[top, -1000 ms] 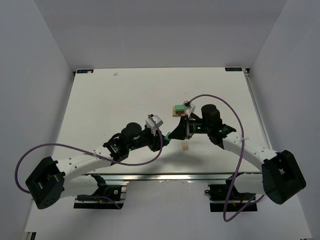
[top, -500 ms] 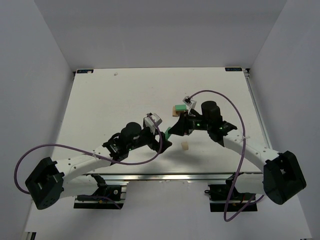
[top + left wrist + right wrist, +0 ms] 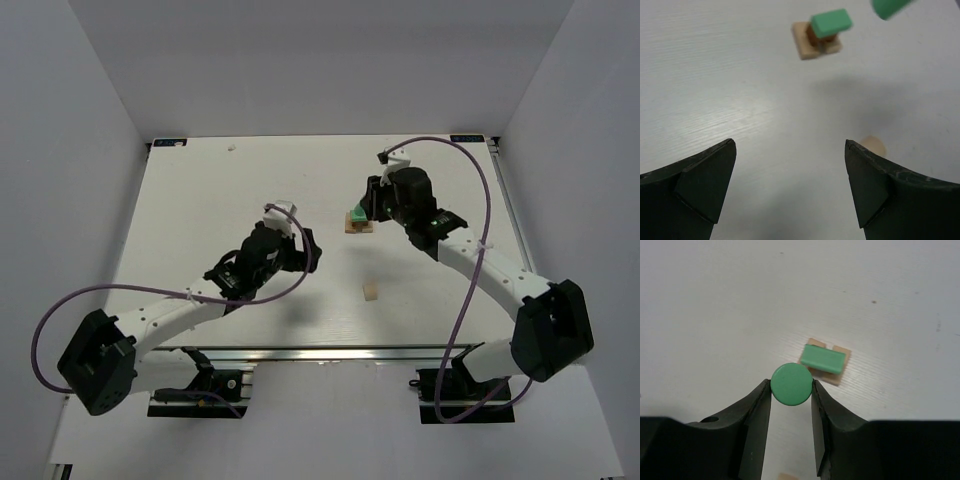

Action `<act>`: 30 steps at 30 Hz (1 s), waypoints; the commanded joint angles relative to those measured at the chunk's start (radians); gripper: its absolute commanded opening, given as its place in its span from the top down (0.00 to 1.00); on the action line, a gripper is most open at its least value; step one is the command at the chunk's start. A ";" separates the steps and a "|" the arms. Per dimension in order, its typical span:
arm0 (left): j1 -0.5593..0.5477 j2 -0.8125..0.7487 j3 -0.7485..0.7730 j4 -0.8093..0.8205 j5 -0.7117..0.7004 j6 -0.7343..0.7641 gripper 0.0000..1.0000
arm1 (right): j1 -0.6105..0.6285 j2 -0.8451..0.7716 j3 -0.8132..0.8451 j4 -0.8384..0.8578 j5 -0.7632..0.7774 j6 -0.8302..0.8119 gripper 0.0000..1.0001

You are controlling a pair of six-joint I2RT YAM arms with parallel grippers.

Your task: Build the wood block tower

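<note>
Our right wrist view shows the right claw [image 3: 790, 386] pinching a green disc [image 3: 791, 384] near the tower [image 3: 824, 361] mid-table, our left claw [image 3: 790, 150] wide, empty, arms parted since their earlier meeting.

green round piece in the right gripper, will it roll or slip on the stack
The green round piece looks cylindrical, so on its side it would likely roll. The right gripper pinches only its curved sides, so it may slip. The top of the wood block tower is narrow, so it might tip off.
</note>
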 commanded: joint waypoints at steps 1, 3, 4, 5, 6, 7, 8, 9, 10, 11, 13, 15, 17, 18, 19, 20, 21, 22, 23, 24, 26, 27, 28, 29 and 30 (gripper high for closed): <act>0.116 0.049 0.062 -0.071 -0.046 -0.104 0.02 | -0.005 0.051 0.083 -0.025 0.201 -0.092 1.00; 0.150 0.070 0.079 -0.080 -0.022 -0.119 0.02 | -0.005 0.086 0.106 -0.027 0.208 -0.115 1.00; 0.168 0.077 0.082 -0.079 -0.030 -0.124 0.02 | -0.005 0.095 0.109 -0.024 0.211 -0.120 1.00; 0.176 0.090 0.085 -0.089 -0.041 -0.128 0.02 | -0.005 0.115 0.114 -0.024 0.215 -0.126 1.00; 0.182 0.094 0.093 -0.118 -0.039 -0.134 0.02 | -0.005 0.124 0.120 -0.025 0.228 -0.135 1.00; 0.195 0.099 0.093 -0.120 -0.038 -0.138 0.02 | -0.005 0.134 0.128 -0.027 0.234 -0.140 1.00; 0.199 0.106 0.094 -0.123 -0.045 -0.141 0.02 | -0.005 0.147 0.128 -0.025 0.237 -0.146 1.00; 0.205 0.111 0.096 -0.134 -0.057 -0.145 0.02 | -0.005 0.152 0.128 -0.008 0.231 -0.160 1.00; 0.213 0.119 0.102 -0.140 -0.070 -0.144 0.02 | -0.005 0.163 0.123 0.002 0.226 -0.166 1.00; 0.216 0.137 0.105 -0.145 -0.088 -0.142 0.02 | -0.005 0.170 0.121 0.004 0.206 -0.174 1.00; 0.227 0.149 0.110 -0.154 -0.087 -0.141 0.02 | -0.005 0.186 0.128 0.035 0.191 -0.187 1.00; 0.231 0.159 0.110 -0.152 -0.078 -0.141 0.02 | -0.005 0.209 0.135 0.036 0.180 -0.189 1.00; 0.233 0.157 0.104 -0.143 -0.074 -0.139 0.02 | -0.005 0.229 0.140 0.035 0.179 -0.191 1.00; 0.233 0.154 0.101 -0.139 -0.076 -0.139 0.02 | -0.005 0.232 0.143 0.036 0.165 -0.191 1.00; 0.235 0.154 0.098 -0.137 -0.076 -0.138 0.02 | -0.005 0.241 0.141 0.041 0.157 -0.192 1.00; 0.235 0.154 0.099 -0.137 -0.076 -0.136 0.02 | -0.005 0.246 0.143 0.044 0.151 -0.192 1.00; 0.235 0.154 0.099 -0.139 -0.076 -0.133 0.02 | -0.003 0.250 0.143 0.047 0.130 -0.192 1.00; 0.235 0.153 0.098 -0.134 -0.062 -0.128 0.02 | -0.002 0.256 0.143 0.061 0.129 -0.197 1.00; 0.235 0.149 0.087 -0.126 -0.052 -0.124 0.02 | 0.001 0.259 0.141 0.067 0.132 -0.224 1.00; 0.235 0.145 0.079 -0.110 -0.047 -0.122 0.02 | 0.001 0.262 0.138 0.073 0.131 -0.232 1.00; 0.235 0.139 0.072 -0.103 -0.038 -0.121 0.02 | 0.006 0.275 0.138 0.084 0.143 -0.238 1.00; 0.235 0.139 0.071 -0.105 -0.039 -0.119 0.02 | 0.007 0.281 0.146 0.078 0.152 -0.240 1.00; 0.235 0.140 0.073 -0.108 -0.041 -0.119 0.02 | 0.009 0.288 0.148 0.076 0.154 -0.241 1.00; 0.235 0.139 0.073 -0.108 -0.039 -0.118 0.02 | 0.010 0.293 0.146 0.078 0.154 -0.241 1.00; 0.235 0.139 0.072 -0.109 -0.039 -0.116 0.02 | 0.010 0.295 0.149 0.078 0.154 -0.243 1.00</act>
